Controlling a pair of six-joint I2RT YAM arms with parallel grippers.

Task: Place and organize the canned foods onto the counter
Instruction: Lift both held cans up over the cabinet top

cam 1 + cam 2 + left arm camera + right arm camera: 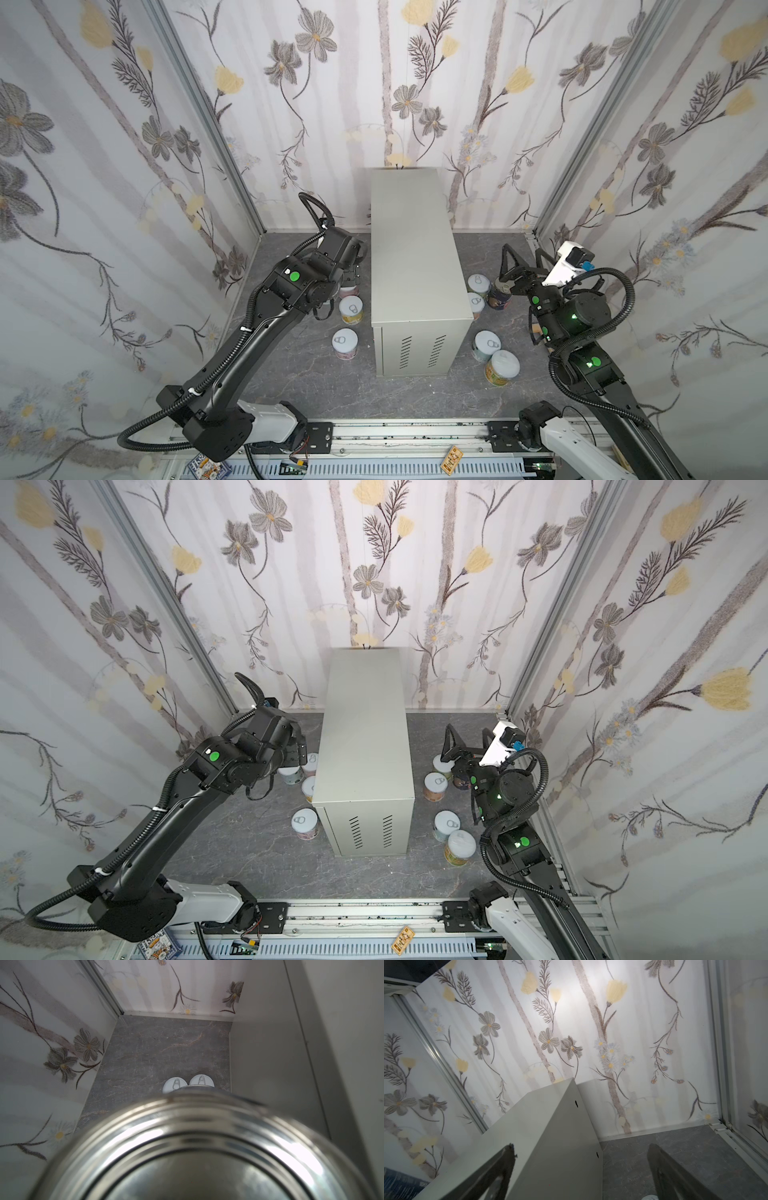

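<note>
- Left arm point(232, 357): glossy black shells, with a white section point(270, 417) at its base.
- Right arm point(590, 309): black too, with the same white base piece point(557, 436).
- Round green dots point(294, 276) mark the joints (several on the right arm).
- Ribbed black hose point(137, 440) loops beside each arm, fastened by white cable ties point(192, 391).
- Right gripper point(521, 250): black triangular open-frame fingers, with a white camera block point(565, 262) and a blue plug point(587, 266) behind.

Both top views: steeply downward from above the rail point(395, 432), sharing counter point(415, 249) and floor point(311, 374). Left wrist: close over a metal-topped can point(197, 1157), facing floor. Right wrist: high, facing back wall point(571, 1022).
</note>
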